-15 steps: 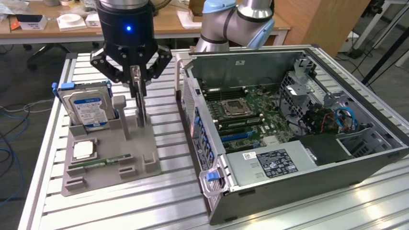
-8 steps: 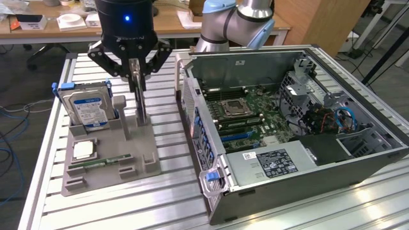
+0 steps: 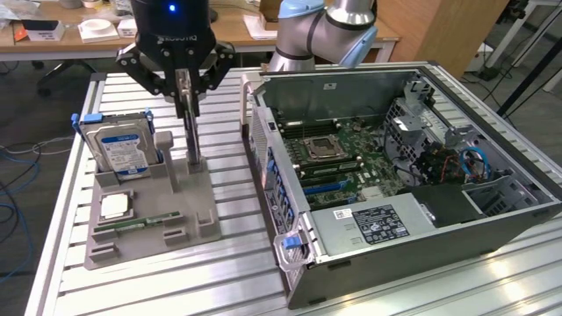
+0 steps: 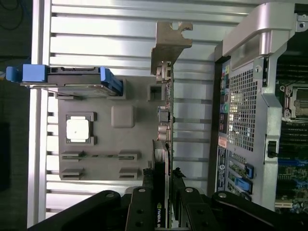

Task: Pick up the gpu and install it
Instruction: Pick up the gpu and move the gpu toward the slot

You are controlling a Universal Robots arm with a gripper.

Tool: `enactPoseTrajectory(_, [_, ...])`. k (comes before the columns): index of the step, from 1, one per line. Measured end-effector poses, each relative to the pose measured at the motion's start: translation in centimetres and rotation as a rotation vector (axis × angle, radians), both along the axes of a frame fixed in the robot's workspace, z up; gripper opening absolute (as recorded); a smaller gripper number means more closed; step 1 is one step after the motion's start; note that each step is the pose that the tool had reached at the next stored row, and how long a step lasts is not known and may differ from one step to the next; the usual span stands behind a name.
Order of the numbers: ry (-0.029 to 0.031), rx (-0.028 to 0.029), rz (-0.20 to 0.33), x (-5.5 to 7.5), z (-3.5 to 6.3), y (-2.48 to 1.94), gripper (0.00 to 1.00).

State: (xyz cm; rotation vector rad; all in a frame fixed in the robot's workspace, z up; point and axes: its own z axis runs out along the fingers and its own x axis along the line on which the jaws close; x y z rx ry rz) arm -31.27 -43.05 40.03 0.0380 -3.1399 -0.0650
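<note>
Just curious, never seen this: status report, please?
Jaws clamped on gpu. Card upright at grey holder, hard drive beside. Open computer case alongside, nothing between.

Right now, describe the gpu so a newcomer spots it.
Left of the open computer case in the exterior view sits a grey holder. The gpu is the thin dark card standing on edge in it, gripped by the hand, unlike the thick blue-handled hard drive beside it.

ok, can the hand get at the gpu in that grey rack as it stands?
Looks like yes: the hand sits over the gpu, fingers either side of its top edge. The hard drive and the open case stand apart from it on either side.
</note>
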Motion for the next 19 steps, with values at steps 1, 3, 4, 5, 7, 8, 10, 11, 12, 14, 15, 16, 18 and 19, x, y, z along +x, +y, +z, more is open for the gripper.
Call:
enactPoseTrajectory(1, [0.0,0.0,0.0,0.0,0.18,0.0,0.26])
enactPoseTrajectory(3, [0.0001,0.0,0.0,0.0,0.6,0.0,0.26])
enactPoseTrajectory(4, [0.0,0.0,0.0,0.0,0.79,0.0,0.26])
enactPoseTrajectory(5, [0.0,0.0,0.0,0.0,0.97,0.0,0.26])
enactPoseTrajectory(7, [-0.0001,0.0001,0.0,0.0,1.15,0.0,0.26])
enactPoseTrajectory(8, [-0.0002,0.0002,0.0,0.0,1.15,0.0,0.26])
enactPoseTrajectory(10, [-0.0001,0.0001,0.0,0.0,1.16,0.01,0.26])
enactPoseTrajectory(11, [0.0,0.0001,0.0,0.0,1.16,0.01,0.26])
enactPoseTrajectory(12, [0.0,0.0,0.0,0.0,1.17,0.01,0.26])
enactPoseTrajectory(14, [0.0002,-0.0001,0.0,0.09,1.18,0.01,0.26])
enactPoseTrajectory(15, [0.0002,-0.0001,0.0,0.17,1.18,0.01,0.26])
enactPoseTrajectory(16, [0.0,0.0,0.0,0.26,1.17,0.01,0.26])
enactPoseTrajectory(18, [0.0,0.0,0.0,0.41,1.17,0.0,0.26])
enactPoseTrajectory(19, [-0.0001,0.0001,0.0,0.49,1.16,0.0,0.26])
